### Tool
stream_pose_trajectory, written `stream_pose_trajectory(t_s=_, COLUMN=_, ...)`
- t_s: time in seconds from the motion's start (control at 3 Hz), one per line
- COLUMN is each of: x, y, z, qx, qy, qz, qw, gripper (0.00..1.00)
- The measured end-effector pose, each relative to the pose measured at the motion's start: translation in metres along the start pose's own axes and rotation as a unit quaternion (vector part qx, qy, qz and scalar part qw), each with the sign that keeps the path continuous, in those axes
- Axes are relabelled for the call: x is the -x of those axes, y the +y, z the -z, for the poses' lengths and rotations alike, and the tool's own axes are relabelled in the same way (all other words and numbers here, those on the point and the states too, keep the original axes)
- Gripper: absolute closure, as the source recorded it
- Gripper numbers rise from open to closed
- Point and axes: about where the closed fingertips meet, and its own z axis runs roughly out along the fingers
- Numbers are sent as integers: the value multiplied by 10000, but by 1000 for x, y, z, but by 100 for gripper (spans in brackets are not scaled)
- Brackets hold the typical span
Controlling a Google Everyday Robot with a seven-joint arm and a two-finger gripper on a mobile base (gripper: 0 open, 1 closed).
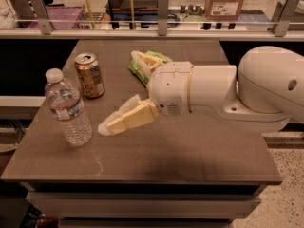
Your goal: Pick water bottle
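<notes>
The water bottle [69, 110] is clear ribbed plastic with a white cap and a pale label band. It stands upright near the table's left edge. My gripper [118, 91] is open and empty, to the right of the bottle and apart from it. Its lower finger [126, 120] points at the bottle's lower half and ends a short gap away. Its upper finger [145, 61] reaches toward the back of the table. The white arm [228, 91] comes in from the right.
A gold-brown drink can [90, 75] stands just behind and to the right of the bottle. A green snack bag [138, 71] lies behind the gripper, partly hidden by the upper finger. The brown table [190, 160] has a railing and shelves behind it.
</notes>
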Motion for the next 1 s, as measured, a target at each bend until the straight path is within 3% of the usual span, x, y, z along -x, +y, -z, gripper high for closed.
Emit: stream_pose_trajectory(t_s=1.0, x=-14, y=14, z=-47, qx=243, qy=-199, qz=-100, qw=9995, gripper=0)
